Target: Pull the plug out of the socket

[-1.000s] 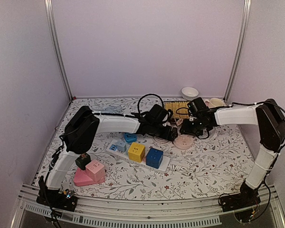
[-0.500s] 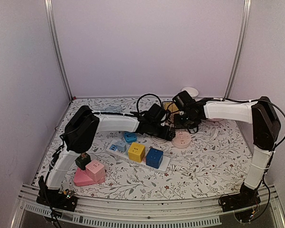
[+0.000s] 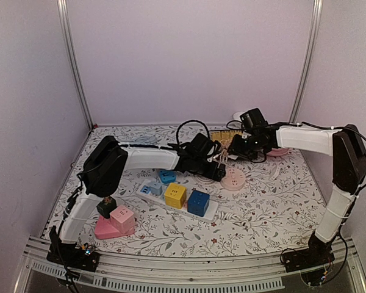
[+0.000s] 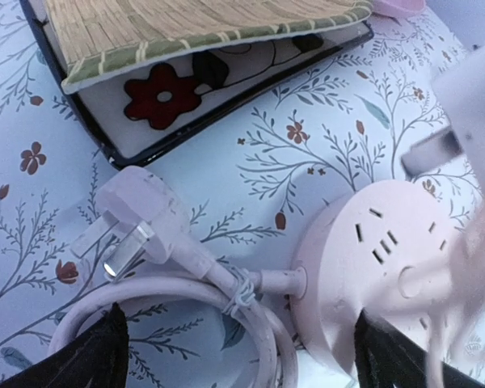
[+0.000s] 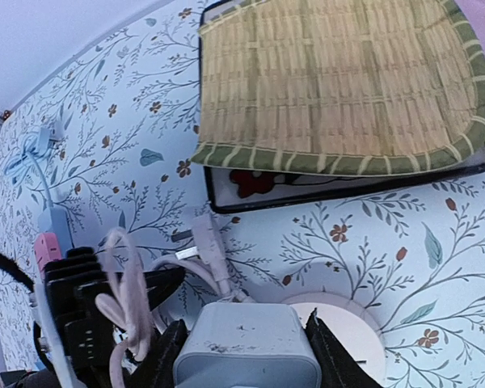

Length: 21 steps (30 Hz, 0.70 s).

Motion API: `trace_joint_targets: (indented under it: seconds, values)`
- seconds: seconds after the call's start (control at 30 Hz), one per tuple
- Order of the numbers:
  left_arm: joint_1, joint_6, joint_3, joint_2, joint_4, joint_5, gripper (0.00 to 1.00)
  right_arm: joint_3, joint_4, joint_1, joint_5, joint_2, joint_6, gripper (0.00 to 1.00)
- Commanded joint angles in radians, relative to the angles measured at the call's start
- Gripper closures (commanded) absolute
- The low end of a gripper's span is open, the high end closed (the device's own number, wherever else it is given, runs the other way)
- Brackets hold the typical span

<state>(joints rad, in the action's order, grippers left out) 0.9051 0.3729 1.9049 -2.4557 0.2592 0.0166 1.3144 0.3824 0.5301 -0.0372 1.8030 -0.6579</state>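
Right wrist view first: the white plug (image 5: 246, 356) is clamped in the right gripper (image 3: 239, 148), one finger on each flank. It is lifted clear, with the round pink socket (image 4: 380, 267) on the table below and apart from it.

That's the news. A second ago this gripper was down at the socket, and half a second ago it was coming away toward the back. Now it hangs above and behind the socket with the plug in its grip.

Over to the left wrist: metal prongs show bare in the air at upper right, blurred, and the socket's slots stand empty. So the pull itself looks done, I'd say. What's left is finding the plug a place to rest.

Meanwhile the left gripper (image 3: 218, 172) hasn't budged. Its fingers are spread wide, low beside the socket and its coiled pink cord (image 4: 263, 331); whether it presses on either, I can't tell.

Just behind sits the black tray (image 4: 166, 97) under its bamboo mat (image 5: 331, 89). Nearer the arms lies the white power strip (image 3: 212, 212).
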Motion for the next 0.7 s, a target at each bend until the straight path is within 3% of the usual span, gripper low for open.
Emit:
trace_joint_targets:
  seconds: [0.0, 0.27, 0.57, 0.67]
  values:
    - [0.005, -0.086, -0.046, -0.016, 0.198, 0.036, 0.03, -0.068, -0.034, -0.079, 0.030, -0.076, -0.048, 0.91]
    - [-0.010, -0.116, -0.031, 0.082, 0.183, 0.025, 0.03, -0.225, -0.023, -0.195, 0.049, -0.133, -0.048, 0.90]
    - [-0.043, -0.107, -0.022, 0.142, 0.198, 0.018, 0.03, -0.313, -0.016, -0.267, 0.105, -0.125, -0.004, 0.82]
    - [-0.058, -0.097, -0.043, 0.171, 0.201, 0.025, 0.03, -0.328, -0.013, -0.280, 0.114, -0.129, 0.005, 0.72]
